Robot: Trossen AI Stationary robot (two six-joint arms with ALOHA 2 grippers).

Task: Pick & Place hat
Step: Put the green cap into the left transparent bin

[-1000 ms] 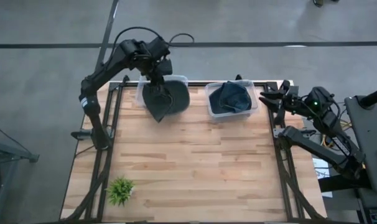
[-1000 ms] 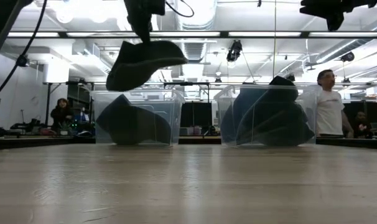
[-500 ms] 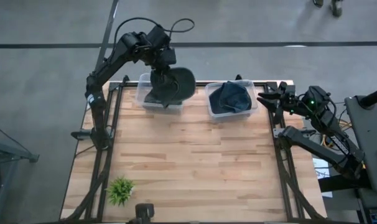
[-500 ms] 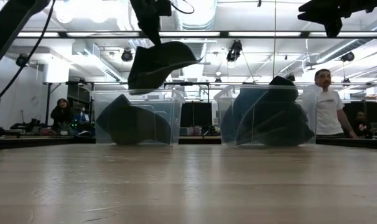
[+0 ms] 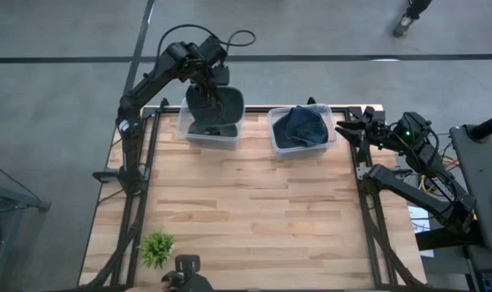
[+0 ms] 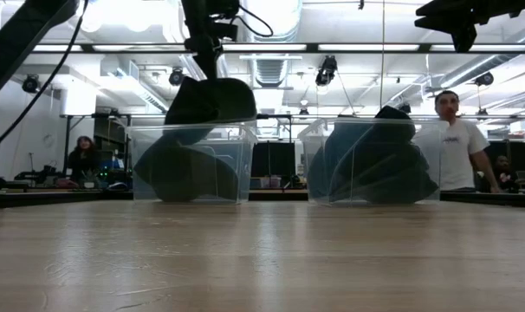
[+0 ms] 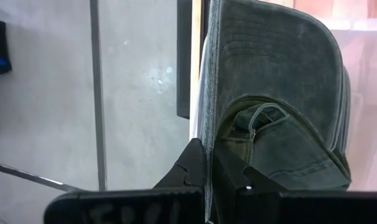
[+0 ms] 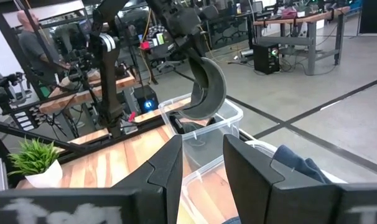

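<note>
You have a dark grey-green cap (image 5: 216,105) with rows of stitching across its brim. Both bins are clear plastic: the left bin (image 5: 188,132) at the table's far edge and the right bin (image 5: 274,144) beside it, which holds dark blue caps (image 5: 299,127). The table (image 5: 254,211) is light wood in pale and tan planks on a black frame. At the near left corner, the small plant (image 5: 157,247) is bright green. Both arms are black. The floor is grey with dark lines.
</note>
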